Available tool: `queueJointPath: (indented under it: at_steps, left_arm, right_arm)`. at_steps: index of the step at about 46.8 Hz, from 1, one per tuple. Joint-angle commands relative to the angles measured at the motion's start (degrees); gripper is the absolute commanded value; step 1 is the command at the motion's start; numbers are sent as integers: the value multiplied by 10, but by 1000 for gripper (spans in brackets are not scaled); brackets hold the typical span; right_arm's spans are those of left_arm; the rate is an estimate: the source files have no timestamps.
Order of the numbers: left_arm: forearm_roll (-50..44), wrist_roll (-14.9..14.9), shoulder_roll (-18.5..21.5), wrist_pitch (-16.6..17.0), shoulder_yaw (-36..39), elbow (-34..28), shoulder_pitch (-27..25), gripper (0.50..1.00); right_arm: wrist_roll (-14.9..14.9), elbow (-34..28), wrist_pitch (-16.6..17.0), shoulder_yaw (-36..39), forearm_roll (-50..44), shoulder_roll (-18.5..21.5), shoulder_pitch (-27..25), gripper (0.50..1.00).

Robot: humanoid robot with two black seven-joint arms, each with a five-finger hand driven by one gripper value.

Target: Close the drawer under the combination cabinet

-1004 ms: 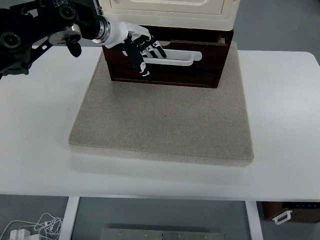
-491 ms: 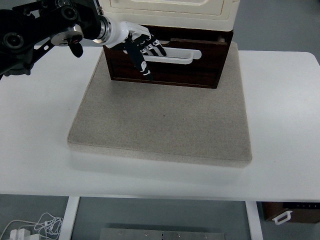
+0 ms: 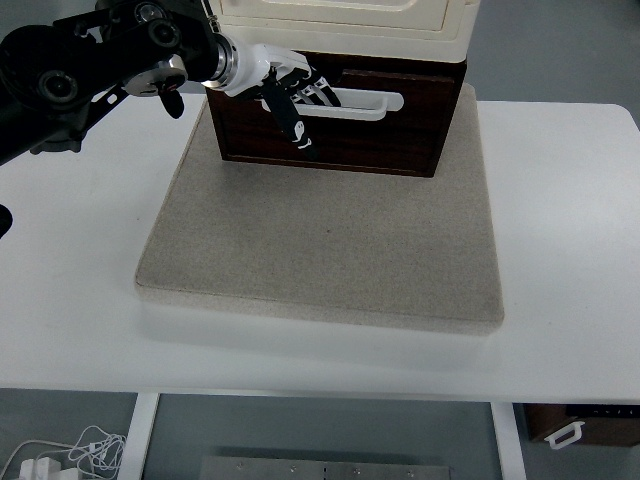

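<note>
Fingers [image 3: 290, 110] of my left hand [image 3: 272, 85] spread loosely against the dark drawer [image 3: 330, 130] front beside its white handle [image 3: 345, 103], gripping nothing; the drawer runs front to back under the cream cabinet [image 3: 345, 20], so my push goes far.

High head view over table [image 3: 560, 200]

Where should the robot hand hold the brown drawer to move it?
Best by the white handle on the drawer front, coming from the table's near side. It is a long bar with a gap behind it, so fingers can hook in. The left robot hand is already at its left end.
</note>
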Motion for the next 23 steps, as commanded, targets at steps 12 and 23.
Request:
queueJointPath:
  at_steps: [12, 23]
  left_arm:
    - [9, -8, -8, 21, -3, -2, 1, 1000]
    - [5, -10, -8, 13, -5, -7, -1, 1000]
  right_arm:
    - [0, 0, 0, 0, 0, 0, 0, 952]
    - [0, 0, 0, 0, 0, 0, 0, 952]
